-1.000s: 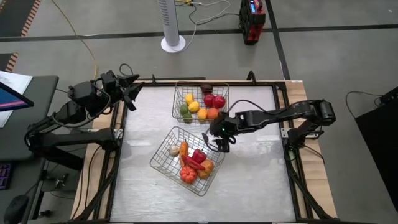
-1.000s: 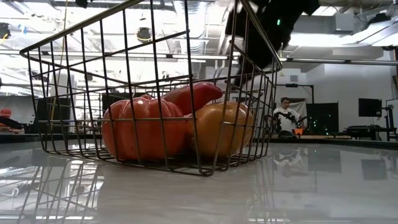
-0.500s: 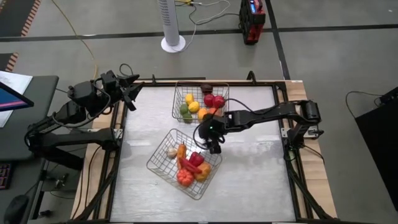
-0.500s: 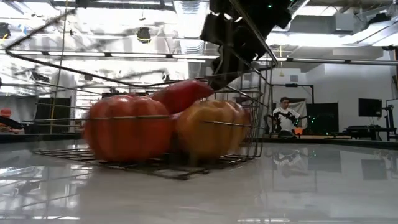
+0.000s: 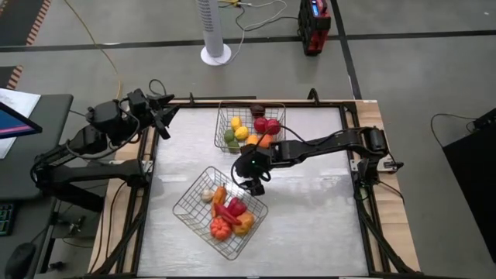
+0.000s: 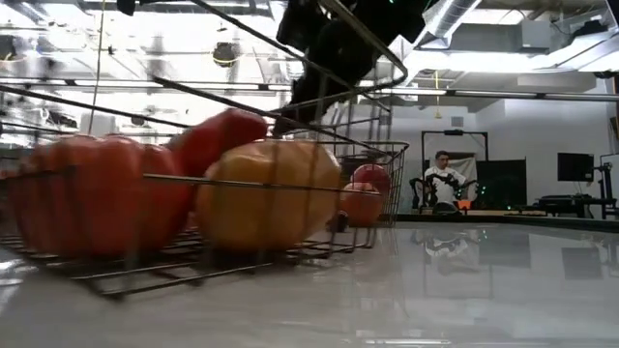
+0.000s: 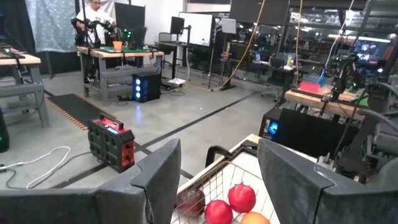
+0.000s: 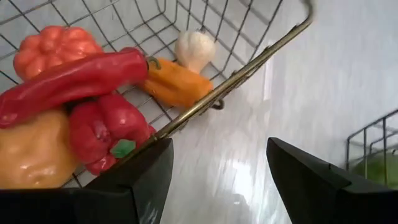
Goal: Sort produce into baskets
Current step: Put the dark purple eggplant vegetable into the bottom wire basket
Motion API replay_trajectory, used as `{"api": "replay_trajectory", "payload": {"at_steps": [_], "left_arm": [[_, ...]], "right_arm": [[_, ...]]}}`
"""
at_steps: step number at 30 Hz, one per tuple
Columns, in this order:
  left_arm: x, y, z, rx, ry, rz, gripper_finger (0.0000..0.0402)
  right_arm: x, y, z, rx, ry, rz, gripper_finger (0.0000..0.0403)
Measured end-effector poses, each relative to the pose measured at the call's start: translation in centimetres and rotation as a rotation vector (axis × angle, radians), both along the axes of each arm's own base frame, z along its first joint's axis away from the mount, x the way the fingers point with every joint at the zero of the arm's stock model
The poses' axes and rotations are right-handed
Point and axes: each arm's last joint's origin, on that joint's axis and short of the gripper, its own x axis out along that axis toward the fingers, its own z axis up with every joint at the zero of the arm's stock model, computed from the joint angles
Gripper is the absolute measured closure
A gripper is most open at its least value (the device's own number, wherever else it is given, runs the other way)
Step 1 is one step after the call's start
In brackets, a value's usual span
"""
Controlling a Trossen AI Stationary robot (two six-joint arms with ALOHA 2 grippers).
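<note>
The near wire basket stands on the table and holds a white garlic, an orange vegetable, a long red chili, a red pepper and others. The far wire basket holds yellow, green, orange, red and dark purple fruits. My right gripper is open at the near basket's far right rim. My left gripper is open and empty at the table's far left corner. My right gripper meets the near basket's top rim wire on its far right side with one finger. The other finger stands outside the basket, over the bare table. The fingers point down from above. The basket's bottom rests on the table.
A raised dark frame runs round the table. Bare table lies to the right of the near basket and along the near edge. A person shows far off in the room in the low view.
My right gripper has gone toward the table's left edge and a little toward the near edge. The near basket has slid along the table with it, toward the left and near edges, turning slightly, its produce still inside.
</note>
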Motion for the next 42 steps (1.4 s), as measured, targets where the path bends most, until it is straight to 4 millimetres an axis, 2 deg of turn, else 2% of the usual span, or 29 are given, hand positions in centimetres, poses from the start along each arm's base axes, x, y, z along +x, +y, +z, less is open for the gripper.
{"api": "replay_trajectory", "payload": {"at_steps": [7, 12, 15, 18, 24, 26, 28, 34, 42], "left_arm": [[0.0, 0.0, 0.0, 0.001, 0.0, -0.001, 0.02], [-0.1, -0.2, 0.0, -0.042, -0.026, -0.042, 0.02], [-0.1, -0.2, -0.3, -0.066, -0.012, -0.074, 0.02], [0.0, -0.3, -0.5, -0.085, 0.009, -0.088, 0.02], [-0.1, -0.3, -0.6, -0.102, 0.006, -0.087, 0.02], [-0.2, -0.3, -0.6, -0.101, 0.004, -0.087, 0.02], [-0.2, -0.4, -0.6, -0.1, 0.002, -0.088, 0.02], [-0.7, -0.5, -0.5, -0.099, -0.013, -0.087, 0.02], [-0.9, -0.6, -0.7, -0.113, 0.004, -0.084, 0.02]], "right_arm": [[0.3, -0.4, 0.7, 0.04, -0.022, -0.051, 0.0117], [-0.6, -1.0, -0.1, 0.07, 0.107, -0.112, 0.0117], [-1.4, -0.6, -0.7, 0.047, 0.207, -0.147, 0.0117], [-2.2, 0.1, -1.8, 0.019, 0.275, -0.249, 0.0117], [-3.9, 0.8, -5.2, 0.185, 0.333, -0.494, 0.0117], [-4.5, 1.2, -6.2, 0.221, 0.312, -0.55, 0.0118], [-4.7, 1.6, -6.3, 0.245, 0.239, -0.604, 0.0118], [-5.7, 2.6, -6.5, 0.159, 0.048, -0.76, 0.0118], [-6.4, 1.8, -8.6, 0.219, -0.103, -0.922, 0.0118]]}}
